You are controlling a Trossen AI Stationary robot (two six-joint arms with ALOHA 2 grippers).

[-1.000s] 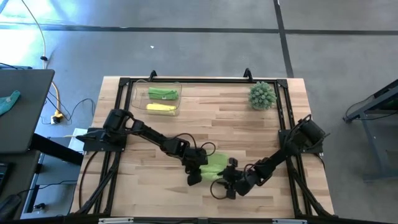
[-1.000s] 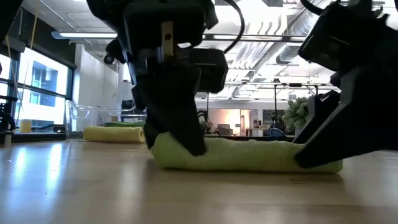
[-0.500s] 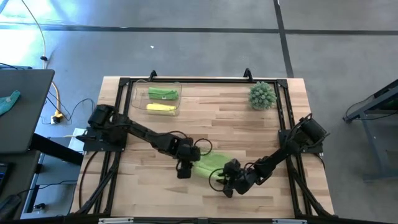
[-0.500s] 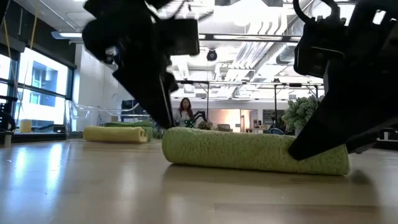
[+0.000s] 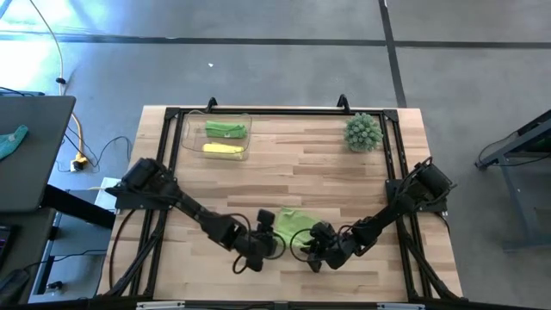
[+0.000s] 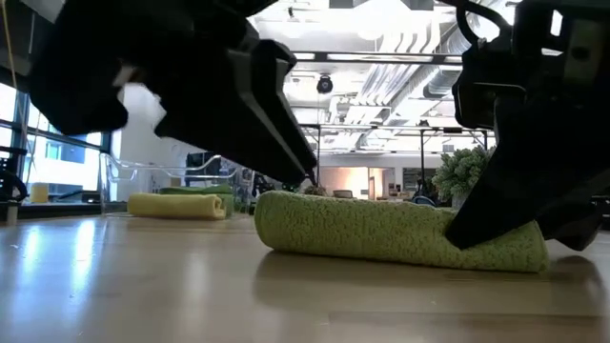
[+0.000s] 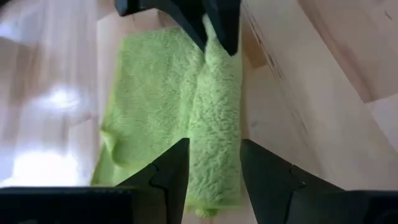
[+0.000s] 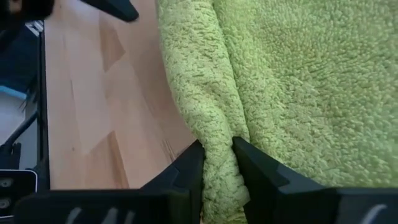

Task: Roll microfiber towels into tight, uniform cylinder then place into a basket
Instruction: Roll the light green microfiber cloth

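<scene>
A light green microfiber towel (image 5: 288,224) lies on the wood near the table's near edge. One side is rolled into a ridge (image 7: 214,106); the other side lies flat (image 7: 149,93). My right gripper (image 8: 217,158) is shut on the ridge's right end. My left gripper (image 7: 214,162) is part open above the ridge's left end, clear of it. The clear basket (image 5: 194,142) at the far left holds a green roll (image 5: 225,129) and a pale yellow roll (image 5: 222,149). My right gripper pinches the rolled ridge at its right end (image 8: 219,140) between its two fingers, which squeeze the pile into a narrow fold. The fingers (image 8: 189,171) slant down from the table's right side and point along the roll. The towel rests on the table.
A spiky round green plant (image 5: 362,132) stands at the far right. A black frame rail (image 5: 258,112) runs around the table top. Bare wood lies between the towel and the basket.
My left gripper has let go of the towel's left end and risen off it, rolling its wrist, so that it now faces along the roll. The right gripper has stayed at the right end and rolled its wrist. The roll has shifted slightly.
</scene>
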